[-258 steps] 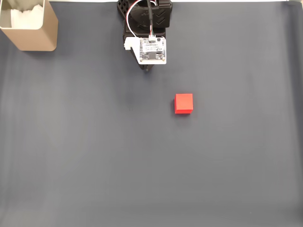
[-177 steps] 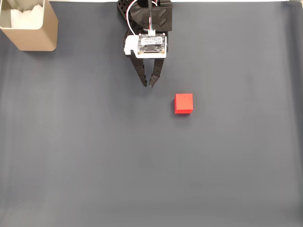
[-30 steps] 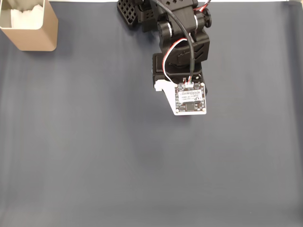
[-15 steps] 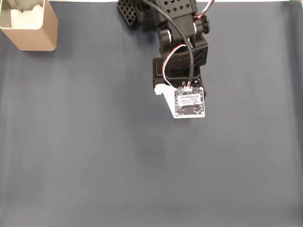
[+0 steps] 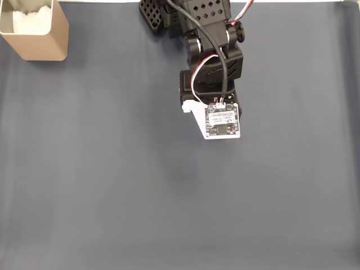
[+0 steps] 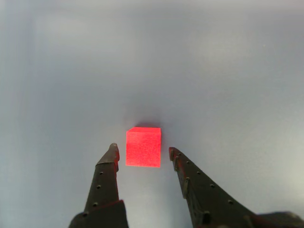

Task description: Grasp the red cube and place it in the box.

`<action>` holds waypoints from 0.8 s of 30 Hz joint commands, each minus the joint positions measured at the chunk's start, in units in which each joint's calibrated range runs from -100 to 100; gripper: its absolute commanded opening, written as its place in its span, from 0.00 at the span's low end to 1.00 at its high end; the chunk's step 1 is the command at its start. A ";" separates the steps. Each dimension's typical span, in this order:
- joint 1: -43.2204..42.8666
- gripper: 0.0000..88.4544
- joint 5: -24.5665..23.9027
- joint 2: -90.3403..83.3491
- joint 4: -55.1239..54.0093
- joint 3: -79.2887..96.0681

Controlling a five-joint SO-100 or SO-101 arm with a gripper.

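Observation:
In the wrist view the red cube (image 6: 143, 147) rests on the grey mat, and my gripper (image 6: 142, 151) is open with one dark fingertip on each side of it, small gaps showing on both sides. In the fixed view the arm's wrist and its white circuit board (image 5: 222, 121) cover the cube and the fingers. The beige box (image 5: 35, 29) with white stuffing stands at the top left corner of the fixed view, far from the arm.
A dark grey mat (image 5: 112, 185) covers the table. The arm's black base (image 5: 185, 14) sits at the top middle of the fixed view. The mat's far edge runs along the top.
Over the last second the wrist has shifted slightly left and up in the fixed view. Seconds earlier the arm stood folded near its base, with the cube in plain sight to its lower right.

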 commanded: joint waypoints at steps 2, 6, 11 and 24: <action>0.67 0.28 -0.15 -0.68 -1.66 -0.52; 0.67 0.28 0.15 -0.60 -3.21 0.30; 0.39 0.28 0.44 -0.08 -4.28 0.58; -0.32 0.28 0.73 1.66 -7.23 1.85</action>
